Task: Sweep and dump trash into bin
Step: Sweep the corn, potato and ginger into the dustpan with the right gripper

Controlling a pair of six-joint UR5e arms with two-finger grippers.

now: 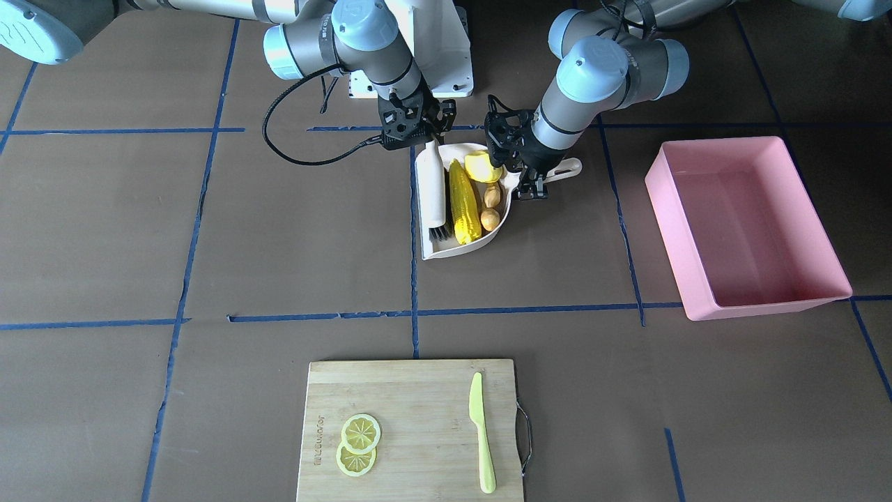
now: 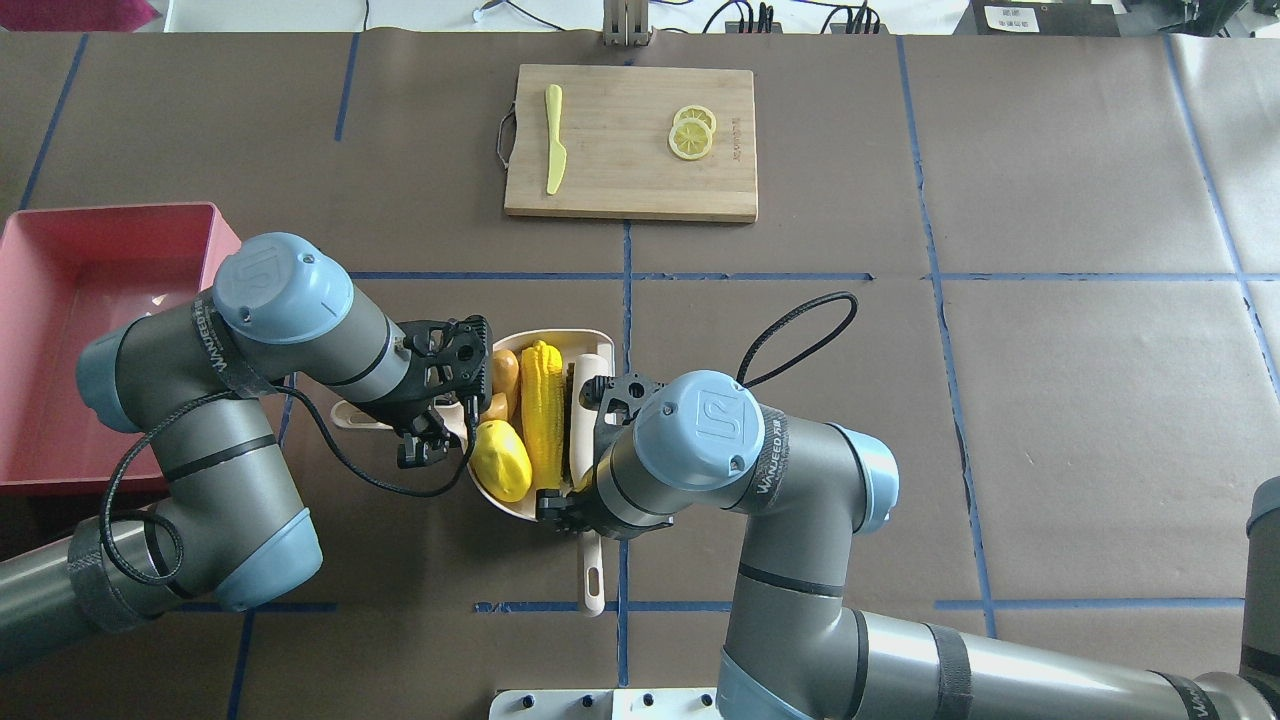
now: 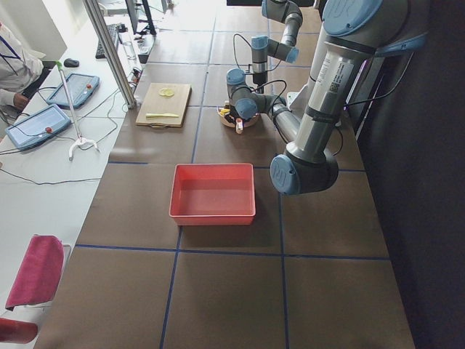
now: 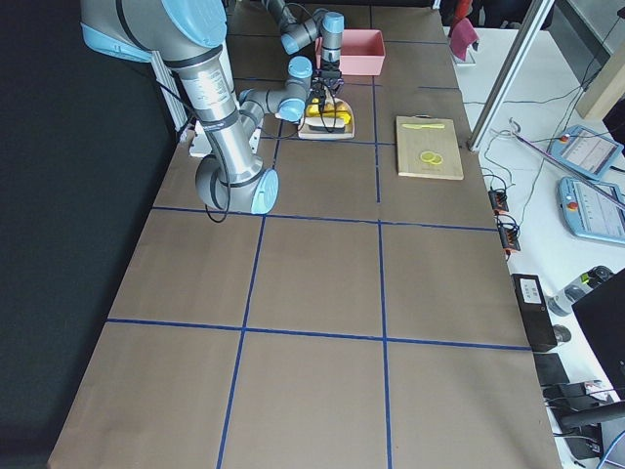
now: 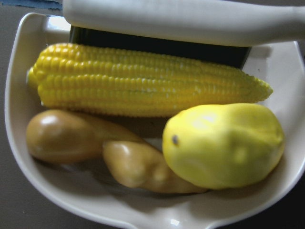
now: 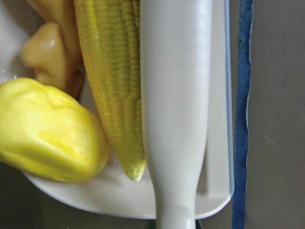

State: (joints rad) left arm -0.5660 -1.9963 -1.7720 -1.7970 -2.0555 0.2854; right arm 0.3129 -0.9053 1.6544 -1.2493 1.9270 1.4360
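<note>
Trash point(image 1: 463, 202) within dustpan point(image 1: 460, 251) rim; bin point(image 1: 670, 244) well apart, table point(image 1: 578, 265) between.

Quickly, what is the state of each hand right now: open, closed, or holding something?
Left hand: closed on the handle of the dustpan.
Right hand: closed on the handle of the brush.

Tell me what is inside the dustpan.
Inside the dustpan lie the corn cob, the whole lemon, the ginger root and a brush. Whatever might lie beneath them is covered.
</note>
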